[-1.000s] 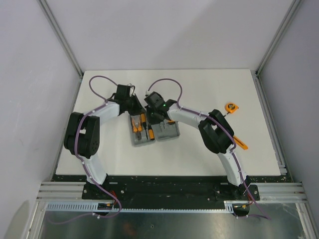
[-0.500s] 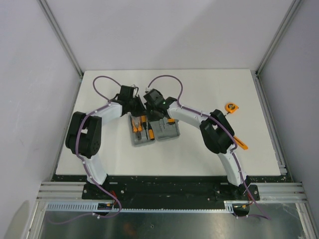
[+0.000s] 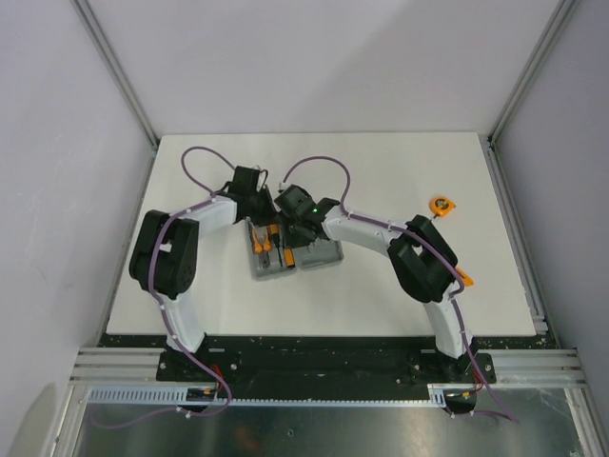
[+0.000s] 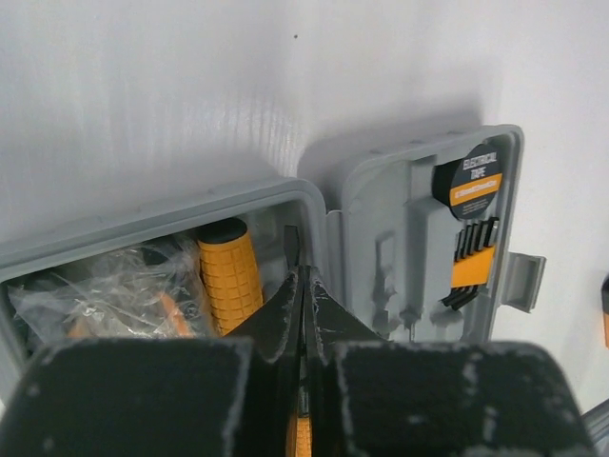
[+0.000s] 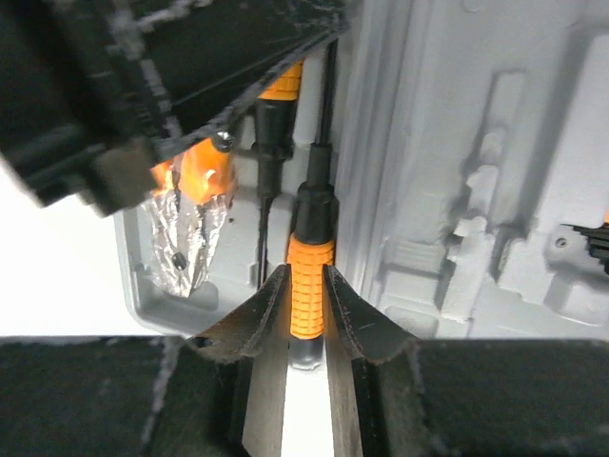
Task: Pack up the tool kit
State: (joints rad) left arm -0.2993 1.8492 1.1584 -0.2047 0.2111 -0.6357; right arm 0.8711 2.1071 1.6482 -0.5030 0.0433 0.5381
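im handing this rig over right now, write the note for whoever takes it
Right gripper: fingers slightly open over the orange-handled screwdriver, which lies at the left half of the open case.
Left gripper: fingers closed along that screwdriver's shaft; whether they pinch it is unclear.
Done: fat orange handle and plastic bag in the left half; tape roll and hex keys in the right half.
Left: seat the screwdriver, fetch the tape measure and the orange tool off the table by the right arm, close the case.
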